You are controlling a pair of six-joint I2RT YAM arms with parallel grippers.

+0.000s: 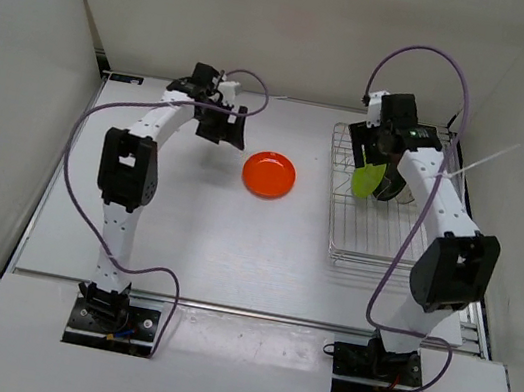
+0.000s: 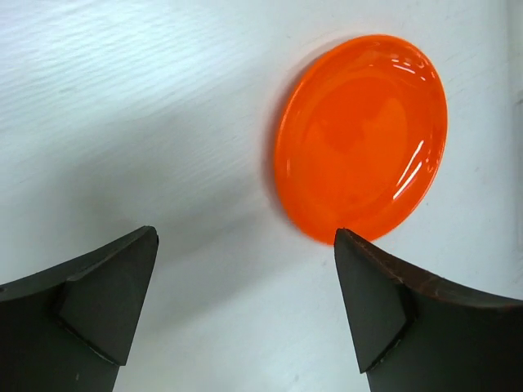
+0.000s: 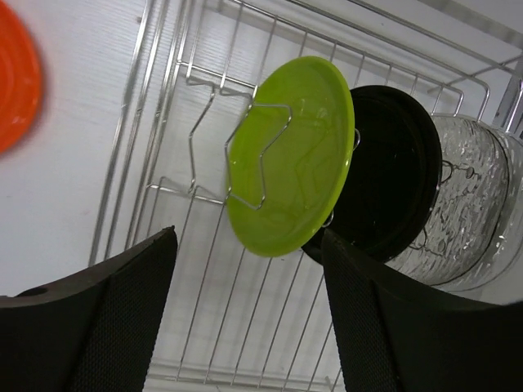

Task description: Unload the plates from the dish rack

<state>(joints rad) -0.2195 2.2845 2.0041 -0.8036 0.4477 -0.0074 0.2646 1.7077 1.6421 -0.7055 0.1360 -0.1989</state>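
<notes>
The orange plate (image 1: 269, 174) lies flat on the table, left of the dish rack (image 1: 360, 244); it also shows in the left wrist view (image 2: 361, 137). My left gripper (image 1: 221, 126) is open and empty, above the table just left of that plate (image 2: 245, 237). The yellow-green plate (image 3: 290, 167), the black plate (image 3: 384, 175) and the clear plate (image 3: 470, 204) stand on edge between the rack's dividers (image 3: 237, 155). My right gripper (image 1: 380, 148) is open and empty, hovering over the rack just short of the yellow-green plate (image 3: 249, 241).
White walls enclose the table on the left, back and right. The rack (image 3: 172, 98) stands at the right side of the table. A purple cable (image 1: 438, 60) loops above the right arm.
</notes>
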